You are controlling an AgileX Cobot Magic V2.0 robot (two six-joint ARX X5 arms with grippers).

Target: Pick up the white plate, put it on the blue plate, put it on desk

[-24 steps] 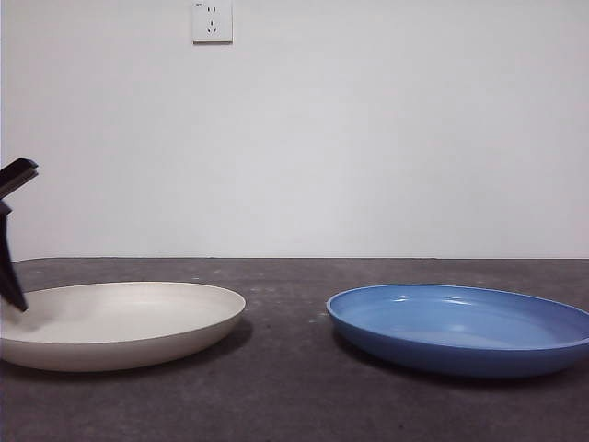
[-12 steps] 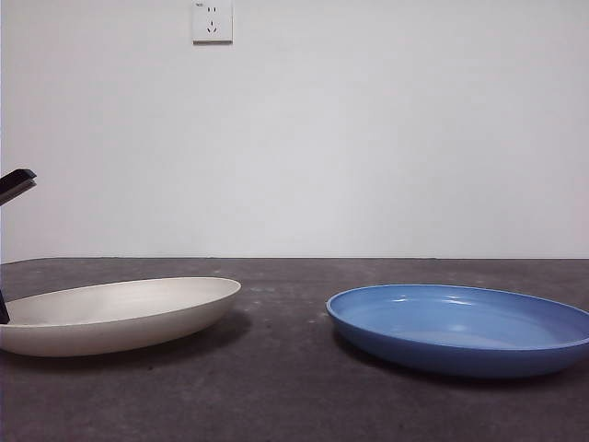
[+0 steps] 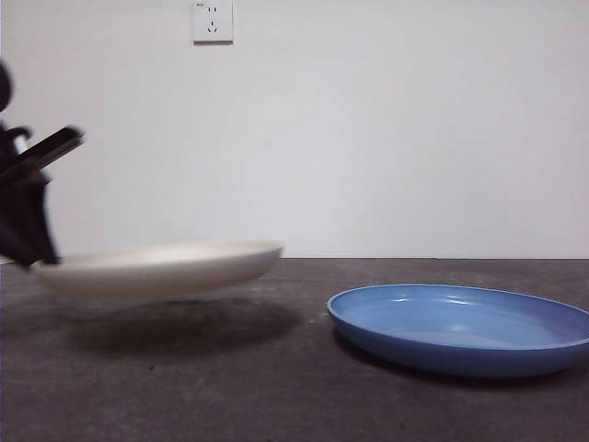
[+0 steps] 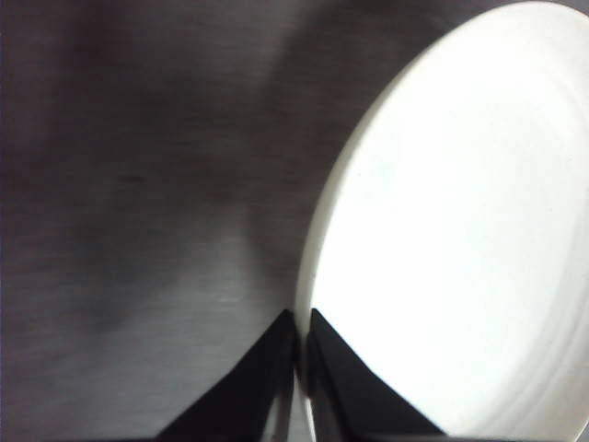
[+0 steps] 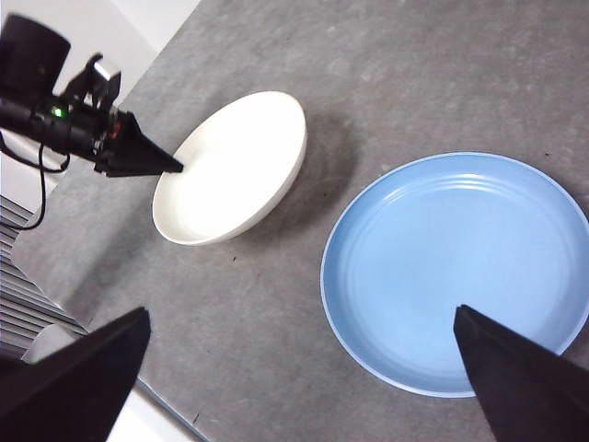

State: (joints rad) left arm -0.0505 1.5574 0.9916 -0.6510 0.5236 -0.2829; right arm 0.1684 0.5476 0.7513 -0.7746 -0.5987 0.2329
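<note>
The white plate point(image 3: 161, 267) hangs slightly tilted above the desk point(image 3: 276, 387) at the left, with its shadow under it. My left gripper point(image 3: 32, 258) is shut on its left rim; the left wrist view shows the jaws point(image 4: 301, 336) pinching the rim of the white plate point(image 4: 451, 230). The blue plate point(image 3: 460, 327) lies flat on the desk at the right, apart from the white one. My right gripper point(image 5: 299, 368) is open and empty, high above the desk over the blue plate point(image 5: 456, 267). Its view also shows the white plate point(image 5: 235, 166) and the left gripper point(image 5: 138, 161).
A white wall with a socket point(image 3: 212, 20) stands behind the desk. The desk's edge point(image 5: 138, 378) runs near the white plate's side in the right wrist view.
The white plate has been lifted off the desk by its left rim and carried a little to the right. The left gripper has come further into view. The blue plate has not moved.
</note>
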